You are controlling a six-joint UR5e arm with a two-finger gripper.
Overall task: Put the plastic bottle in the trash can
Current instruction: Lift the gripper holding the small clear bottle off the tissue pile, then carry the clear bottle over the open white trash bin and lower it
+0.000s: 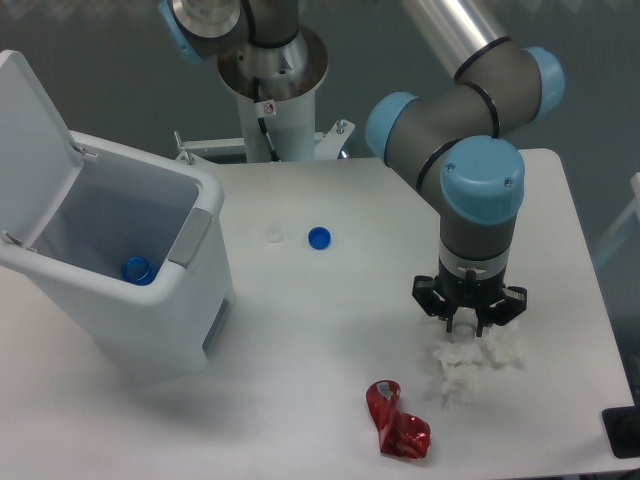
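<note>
The plastic bottle is held in my gripper, above the white table at the right. It is see-through and pale, and its outline is hard to read. My gripper points straight down right over the bottle's far end, with its dark fingers around it and their tips at the bottle's top. It is closed on the bottle. The trash can stands at the left with its white lid swung up and back. It is well to the left of the gripper.
A dented red can lies near the front edge, left of the bottle. A small blue cap and a pale round cap lie mid-table. Another blue cap lies inside the bin. The arm's base stands at the back.
</note>
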